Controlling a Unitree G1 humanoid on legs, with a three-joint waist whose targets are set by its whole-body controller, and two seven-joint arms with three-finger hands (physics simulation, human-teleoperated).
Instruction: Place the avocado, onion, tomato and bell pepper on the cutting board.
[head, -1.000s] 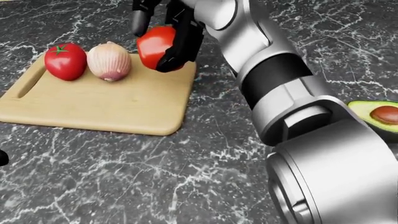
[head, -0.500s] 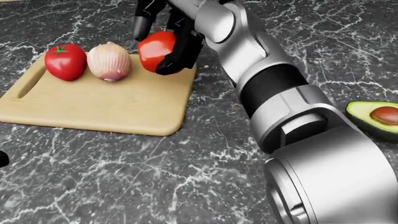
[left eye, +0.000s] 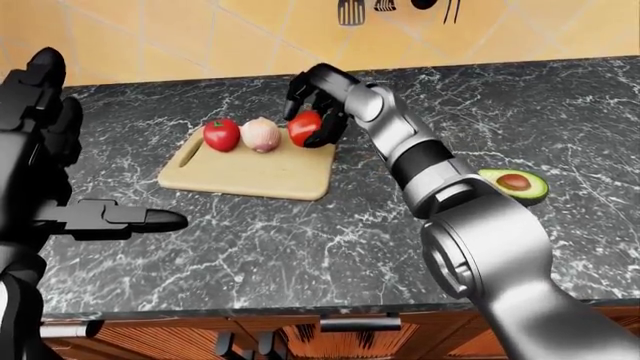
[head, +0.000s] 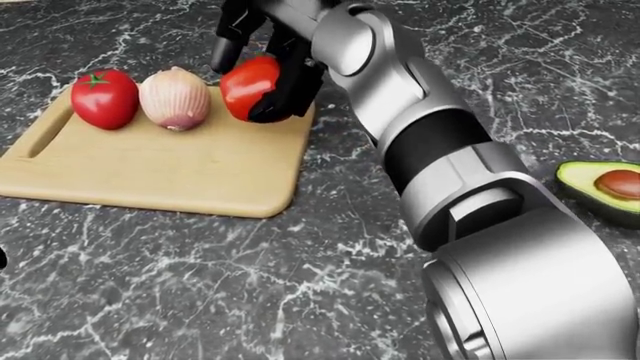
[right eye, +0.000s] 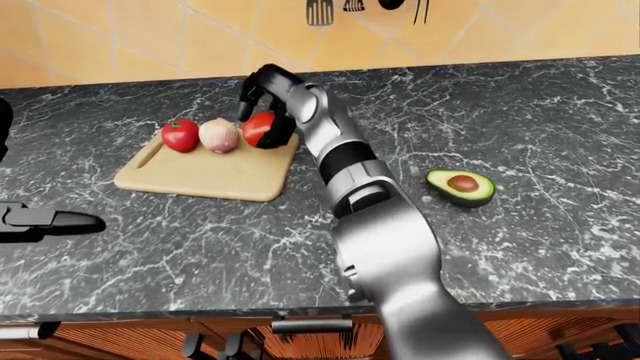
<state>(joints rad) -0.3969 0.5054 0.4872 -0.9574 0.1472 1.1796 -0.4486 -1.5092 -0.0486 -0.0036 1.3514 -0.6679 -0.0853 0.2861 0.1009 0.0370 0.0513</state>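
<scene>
A wooden cutting board (head: 150, 165) lies on the dark marble counter. On its top edge sit a red tomato (head: 104, 97) and a pale onion (head: 175, 97), side by side. My right hand (head: 255, 75) is shut on the red bell pepper (head: 248, 86), holding it at the board's upper right corner, just right of the onion. Whether the pepper touches the wood is hidden by the black fingers (head: 290, 82). The halved avocado (head: 600, 191) lies on the counter at the far right, pit up. My left hand (left eye: 110, 219) hovers open at the left, away from the board.
A yellow tiled wall with hanging utensils (left eye: 350, 11) rises along the counter's top edge. The counter's near edge (left eye: 300, 309) runs along the bottom, with wooden cabinets below. My right forearm (head: 440, 142) stretches between board and avocado.
My right hand has sunk slightly toward the board's corner with the bell pepper still in it. Tomato, onion and avocado have not moved.
</scene>
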